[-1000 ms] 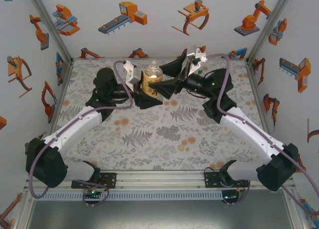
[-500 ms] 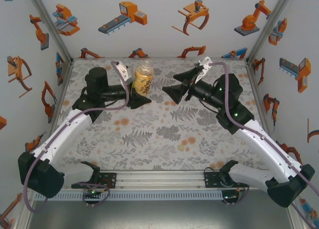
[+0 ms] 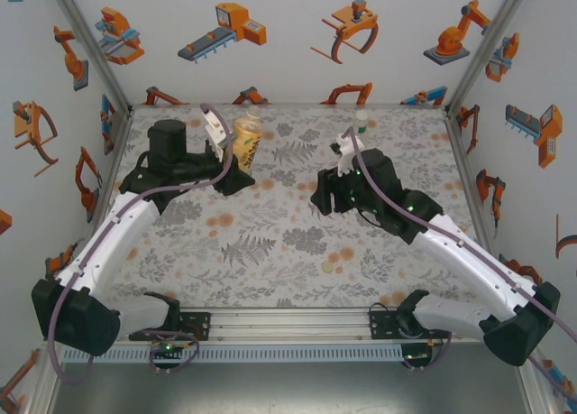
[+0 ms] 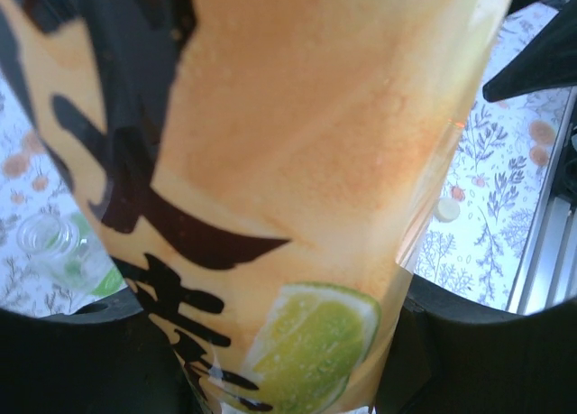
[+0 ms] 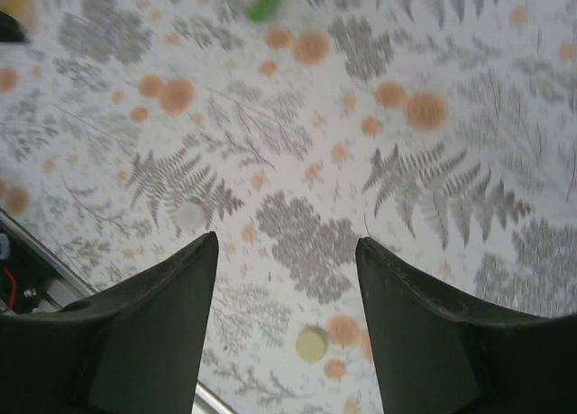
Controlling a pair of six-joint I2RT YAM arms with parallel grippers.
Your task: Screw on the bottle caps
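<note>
My left gripper (image 3: 236, 161) is shut on the yellow-labelled amber bottle (image 3: 246, 136), held upright at the back left of the table. In the left wrist view its lime-printed label (image 4: 297, 161) fills the space between the fingers (image 4: 451, 351). My right gripper (image 3: 325, 199) points down over the middle of the table, open with nothing between its jaws (image 5: 287, 243). Below it lie a pale yellow cap (image 5: 311, 344) and a whitish cap (image 5: 189, 216). A clear green-tinted bottle (image 4: 54, 247) stands further off.
The fern-patterned cloth (image 3: 270, 243) covers the table. A metal rail (image 3: 288, 324) runs along the near edge, and printed walls (image 3: 270, 35) close in the back and sides. A small bottle (image 3: 361, 119) stands at the back, behind my right arm.
My left arm has carried the amber bottle left and back. My right gripper has drawn away from the bottle, turned down toward the table, and its jaws have narrowed.
</note>
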